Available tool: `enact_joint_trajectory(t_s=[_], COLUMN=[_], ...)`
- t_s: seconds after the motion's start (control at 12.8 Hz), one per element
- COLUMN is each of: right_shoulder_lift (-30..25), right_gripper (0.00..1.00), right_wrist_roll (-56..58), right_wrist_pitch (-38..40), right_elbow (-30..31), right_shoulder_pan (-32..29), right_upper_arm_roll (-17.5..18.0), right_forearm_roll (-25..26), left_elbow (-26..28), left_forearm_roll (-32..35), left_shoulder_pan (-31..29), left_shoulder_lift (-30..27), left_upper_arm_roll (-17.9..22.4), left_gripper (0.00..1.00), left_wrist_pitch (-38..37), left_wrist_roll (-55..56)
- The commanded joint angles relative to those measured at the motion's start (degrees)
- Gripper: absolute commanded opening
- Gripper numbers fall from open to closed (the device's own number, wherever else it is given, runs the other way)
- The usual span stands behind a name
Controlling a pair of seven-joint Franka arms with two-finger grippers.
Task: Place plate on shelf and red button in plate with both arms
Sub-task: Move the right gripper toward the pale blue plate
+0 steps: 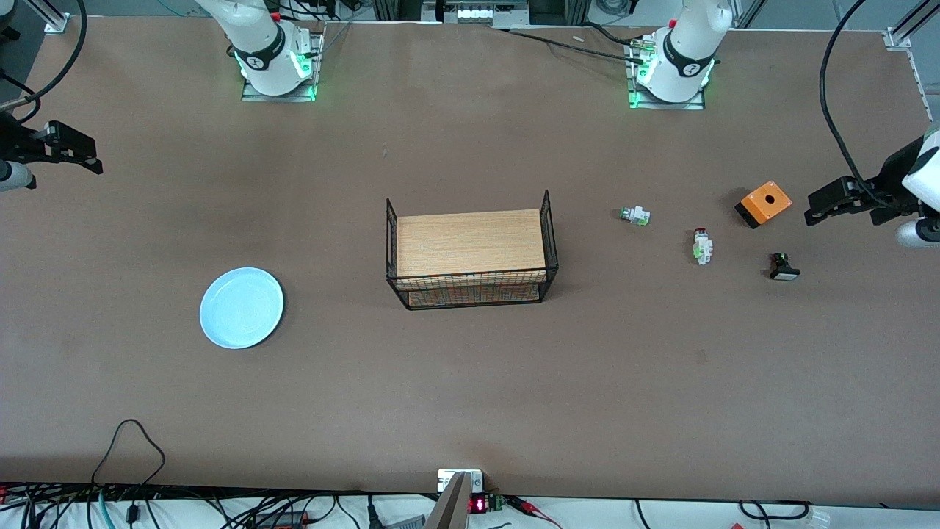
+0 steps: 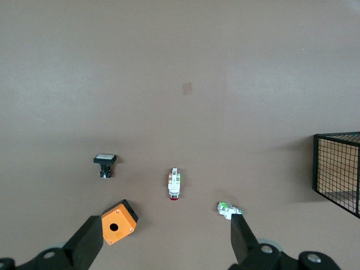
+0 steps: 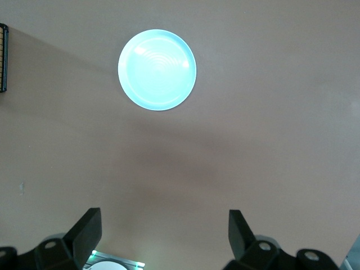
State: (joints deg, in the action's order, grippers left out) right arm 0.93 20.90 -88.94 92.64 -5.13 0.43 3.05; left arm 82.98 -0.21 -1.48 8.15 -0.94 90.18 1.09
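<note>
The pale light-blue plate point(image 1: 241, 307) lies flat on the table toward the right arm's end; it also shows in the right wrist view point(image 3: 157, 69). The red button point(image 1: 703, 245), a small white part with a dark red cap, lies toward the left arm's end and shows in the left wrist view point(image 2: 174, 183). My left gripper point(image 1: 816, 209) hangs open and empty in the air at the left arm's end of the table, by the orange box point(image 2: 164, 223). My right gripper point(image 1: 82, 156) hangs open and empty over the right arm's end point(image 3: 163, 216), apart from the plate.
A black wire rack point(image 1: 470, 288) with a wooden board on top stands mid-table. Around the red button lie a white part with a green cap point(image 1: 634, 215), an orange box point(image 1: 764, 203) and a black button with a white face point(image 1: 783, 267).
</note>
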Motion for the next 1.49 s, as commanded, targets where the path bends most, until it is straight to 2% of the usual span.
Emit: enact_joint_trajectory(t_s=[0.0, 0.7, 0.94, 1.09, 1.25, 1.41], right_shoulder_lift=[0.5, 1.5, 4.3, 7.3, 11.4, 13.9], right_gripper=[1.00, 1.00, 1.00, 1.00, 1.00, 1.00], right_wrist_roll=[0.4, 0.4, 0.1, 0.1, 0.5, 0.4], right_wrist_pitch=[1.0, 1.0, 0.0, -1.3, -1.1, -0.6], right_elbow=[-1.4, -1.4, -1.4, -1.6, -3.9, -6.5], right_shoulder_pan=[-1.1, -1.6, -4.5, -7.9, -12.6, -13.9], right_upper_arm_roll=[0.7, 0.3, 0.1, -1.1, -1.4, -1.4], right_forearm_roll=[-0.4, -0.4, -2.0, -7.7, -15.9, -17.9], left_elbow=[1.2, 1.2, 1.0, 1.0, 1.1, 1.1], left_forearm_roll=[-0.5, -0.4, -0.2, -0.3, -0.8, -0.8], left_shoulder_pan=[-0.4, -0.3, -0.3, -0.3, -0.4, -0.4], left_shoulder_lift=[-1.2, -1.0, -0.9, -0.9, -0.7, -0.6], left_upper_arm_roll=[0.0, 0.1, 0.1, 0.1, 0.3, 0.3], left_gripper=[1.00, 1.00, 1.00, 1.00, 1.00, 1.00], left_wrist_pitch=[-0.1, -0.1, 0.1, 0.1, 0.1, 0.1], left_wrist_roll=[-0.1, -0.1, -0.1, -0.1, 0.0, -0.2])
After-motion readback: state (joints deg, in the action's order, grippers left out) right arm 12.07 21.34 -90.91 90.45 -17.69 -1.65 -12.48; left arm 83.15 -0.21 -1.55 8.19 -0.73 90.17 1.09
